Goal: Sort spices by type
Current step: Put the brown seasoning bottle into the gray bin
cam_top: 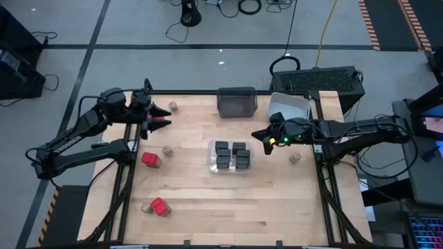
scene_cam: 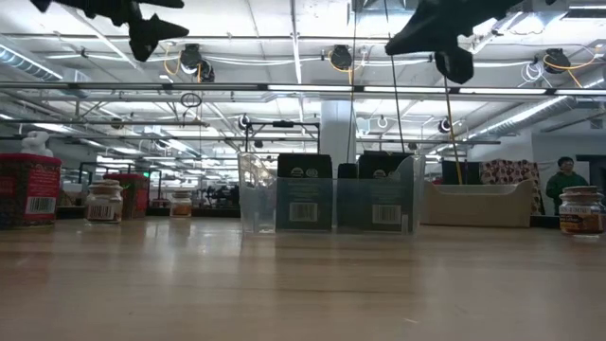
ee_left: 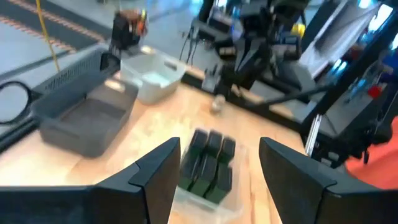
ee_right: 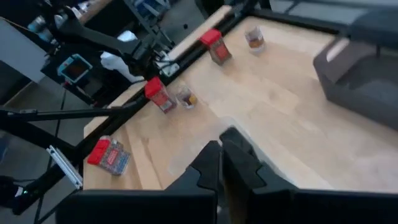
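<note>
pale wood bench [cam_top: 194, 207] carries the spices. six black boxes [cam_top: 232, 155] sit packed in the clear bin [cam_top: 212, 166] at the middle; a dark grey bin [cam_top: 237, 102] and a light grey bin [cam_top: 291, 105] stand at the far edge. two red boxes lie on the left side – one [cam_top: 151, 160] near a jar [cam_top: 167, 150], one [cam_top: 160, 207] just beside a jar [cam_top: 147, 207] at the near edge. another jar [cam_top: 174, 106] stands at the far left, one more [cam_top: 295, 158] on the right. left end effector [cam_top: 163, 116] hangs above the far-left part of the bench, fingers apart, nothing between them. right end effector [cam_top: 257, 135] hangs just right of the clear bin – fingers together, empty
</note>
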